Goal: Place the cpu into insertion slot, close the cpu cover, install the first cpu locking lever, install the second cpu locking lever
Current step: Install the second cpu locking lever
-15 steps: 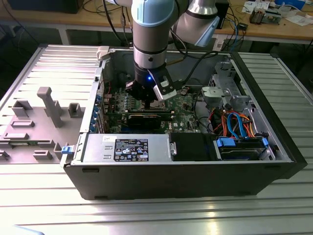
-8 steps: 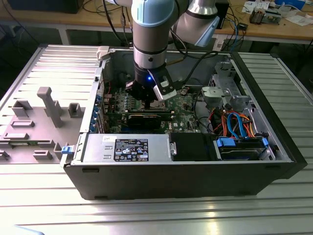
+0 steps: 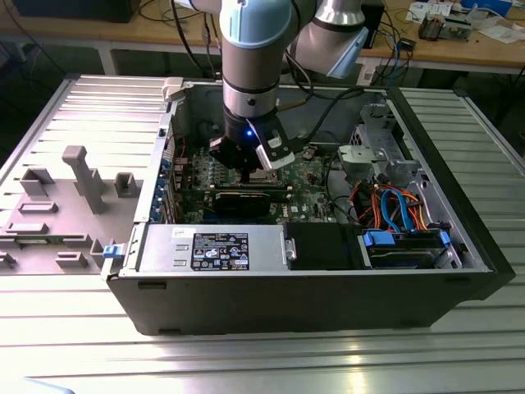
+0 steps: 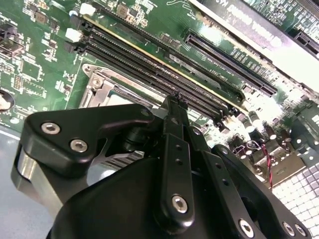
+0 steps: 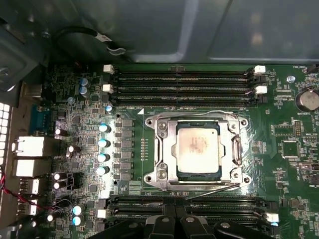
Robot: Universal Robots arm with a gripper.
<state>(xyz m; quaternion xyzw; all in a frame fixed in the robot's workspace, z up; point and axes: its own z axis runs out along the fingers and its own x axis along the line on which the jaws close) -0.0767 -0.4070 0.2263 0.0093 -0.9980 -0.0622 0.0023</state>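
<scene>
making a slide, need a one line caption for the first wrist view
The cpu sits in the insertion slot on the green motherboard, with the claw hovering beside the memory slots.

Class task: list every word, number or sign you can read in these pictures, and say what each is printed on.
DELL and BATTERY can be read, both on the motherboard.
Black label on the power supply: too small.
White print on the card: blurred.
Marks on the cpu: too faint.
Most other white print on the motherboard: too small.

1 cpu point(image 5: 197, 152), 1 cpu cover point(image 5: 164, 144), 1 gripper point(image 4: 175, 102)
</scene>
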